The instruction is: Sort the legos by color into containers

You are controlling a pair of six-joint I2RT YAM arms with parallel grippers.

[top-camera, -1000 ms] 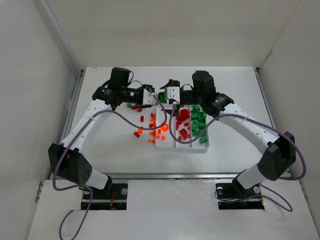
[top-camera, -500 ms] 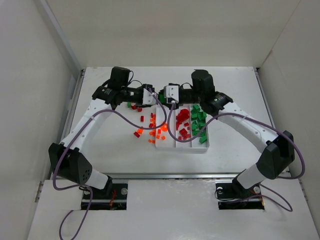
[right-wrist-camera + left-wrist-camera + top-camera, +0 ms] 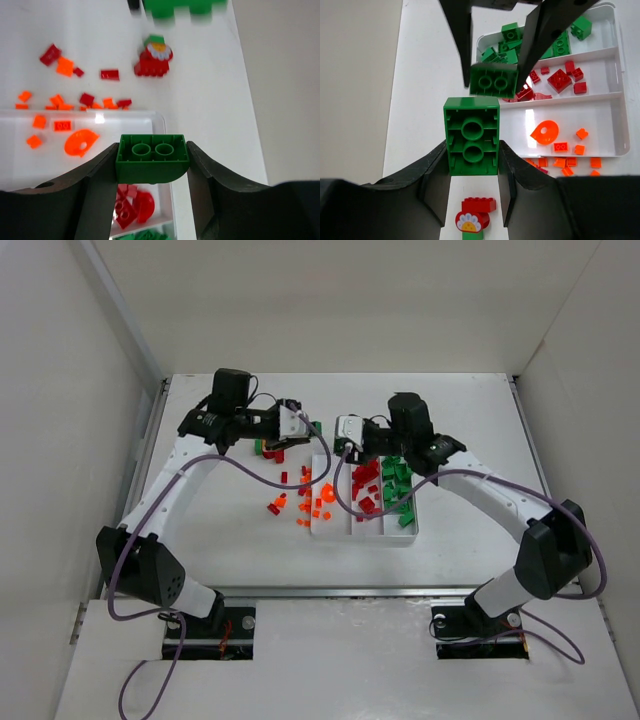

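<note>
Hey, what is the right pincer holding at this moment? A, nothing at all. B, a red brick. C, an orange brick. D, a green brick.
D: in the right wrist view, the right pincer has its two fingers closed on the sides of a green brick, held above the white tray.

A white table (image 3: 230, 540) fills the middle of the top view. 3 plain white walls (image 3: 60, 390) close it in at the left, back and right. A thin grey rail (image 3: 150, 435) runs along its left edge. A white board (image 3: 340, 640) lies along its near edge.
</note>
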